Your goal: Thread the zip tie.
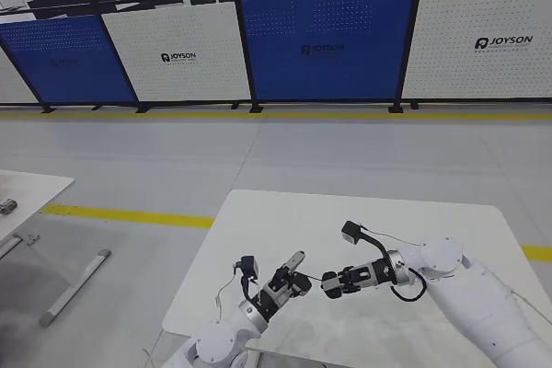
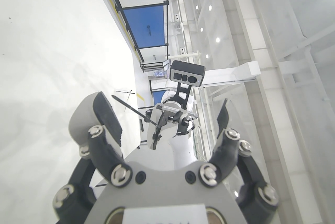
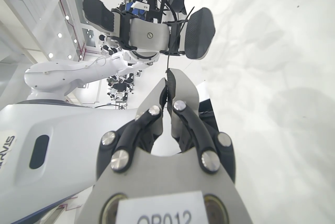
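A thin black zip tie (image 2: 130, 108) sticks out sideways from my right gripper (image 2: 157, 128), which is shut on it well above the white table (image 1: 396, 221). In the right wrist view, the same tie (image 3: 167, 64) rises from my pinched right gripper (image 3: 168, 79) toward the left gripper (image 3: 149, 24). My left gripper (image 2: 165, 115) faces the right one at close range, open with the tie's free end between its pads (image 2: 104, 115). From above, the left gripper (image 1: 294, 269) and right gripper (image 1: 331, 282) meet tip to tip near the table's front edge.
The table beyond the grippers is bare. A second white table (image 1: 18, 198) with a small object (image 1: 5, 206) stands at the far left. Bare floor with a yellow line (image 1: 129, 215) lies beyond.
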You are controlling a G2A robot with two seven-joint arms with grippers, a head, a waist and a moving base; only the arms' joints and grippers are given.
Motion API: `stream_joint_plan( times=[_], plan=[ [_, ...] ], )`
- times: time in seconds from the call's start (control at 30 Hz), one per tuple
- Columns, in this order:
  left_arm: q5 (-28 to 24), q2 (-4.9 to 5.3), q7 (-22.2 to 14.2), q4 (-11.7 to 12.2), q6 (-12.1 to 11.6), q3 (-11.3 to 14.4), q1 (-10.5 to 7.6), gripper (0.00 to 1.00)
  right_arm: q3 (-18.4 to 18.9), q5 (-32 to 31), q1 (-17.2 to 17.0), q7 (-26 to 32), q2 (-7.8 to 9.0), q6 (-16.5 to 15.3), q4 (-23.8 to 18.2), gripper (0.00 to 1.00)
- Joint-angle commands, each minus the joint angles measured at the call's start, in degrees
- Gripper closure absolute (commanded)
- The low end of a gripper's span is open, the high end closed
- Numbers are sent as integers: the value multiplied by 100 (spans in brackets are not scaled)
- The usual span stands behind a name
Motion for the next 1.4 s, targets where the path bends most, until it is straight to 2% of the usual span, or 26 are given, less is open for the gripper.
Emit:
stream_joint_plan(
  times=[0.0,0.07,0.13,0.17,0.23,0.33,0.53,0.9,1.07,1.2,1.37],
  plan=[
    [23,5,-34,-4,-31,-27,24,53,0,0,0,0,0,0,0,100],
    [-13,11,-81,-22,-30,-65,46,62,0,0,0,0,0,0,0,100],
    [-49,18,-145,-40,-15,-107,64,65,0,0,0,0,0,0,0,100],
    [-51,20,-168,-46,-14,-119,72,70,0,0,0,0,0,0,0,100],
    [-32,25,-211,-53,-20,-141,90,73,0,0,0,0,0,0,0,100],
    [39,30,-240,-59,-24,-157,108,71,0,0,0,0,0,0,0,100],
    [110,38,-305,-62,-104,-193,143,81,0,0,0,0,0,0,0,100],
    [468,84,-565,-94,-465,-291,370,78,0,0,0,0,0,0,0,100],
    [441,92,-605,-129,-540,-318,436,79,0,0,0,0,0,0,0,100],
    [375,89,-561,-137,-513,-332,423,84,0,0,0,0,0,0,0,100],
    [389,65,-418,-76,-450,-246,324,83,0,0,0,0,0,0,0,100]
  ],
)
